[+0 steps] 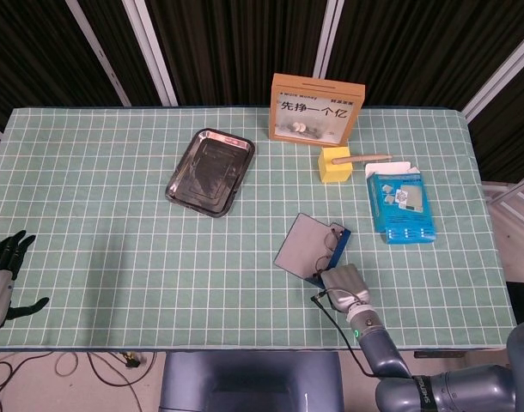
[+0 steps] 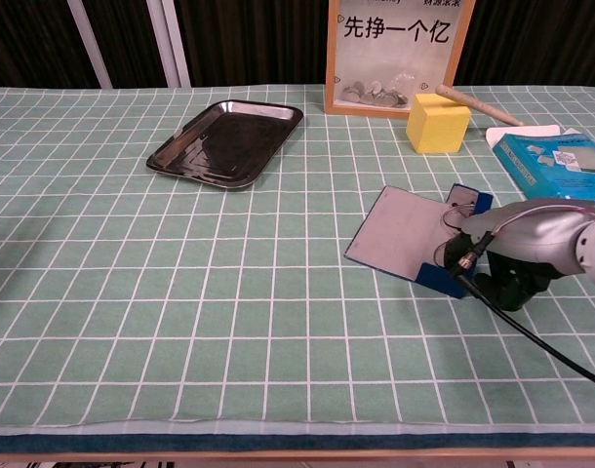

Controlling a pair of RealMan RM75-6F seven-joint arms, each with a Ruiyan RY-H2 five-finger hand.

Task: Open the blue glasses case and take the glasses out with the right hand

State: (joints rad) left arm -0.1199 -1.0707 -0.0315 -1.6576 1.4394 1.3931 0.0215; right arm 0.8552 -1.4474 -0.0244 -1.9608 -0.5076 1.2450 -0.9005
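Blue is the shell of the glasses case (image 1: 324, 256), which lies open a little right of the middle of the table (image 1: 99, 232), its grey-lined lid (image 2: 400, 234) folded flat toward 10 o'clock. The glasses (image 1: 333, 239) are still inside, lying in the tray part with the frame just visible.

The right hand (image 2: 517, 255) sits at the 5 o'clock corner of the case and touches its near end. I think it is turning the case on the table. Its fingers are hidden under the palm in both views, so I cannot tell if they are curled, spread or pinching something. A black cable runs from the wrist toward the front.

The left hand (image 1: 3, 273) waits at the far left edge, away from everything, fingers spread and holding nothing. This seems right, because the task gives the work to the other hand.

At 12 o'clock of the case stand the yellow block (image 1: 335, 164) with a wooden stick (image 1: 370, 158) on it, and behind them the framed sign (image 1: 316, 109). A light blue box (image 1: 402, 206) lies at 2 o'clock, and a dark metal tray (image 1: 210, 172) at 10 o'clock.

The opening looks done; taking the glasses out is not yet done.
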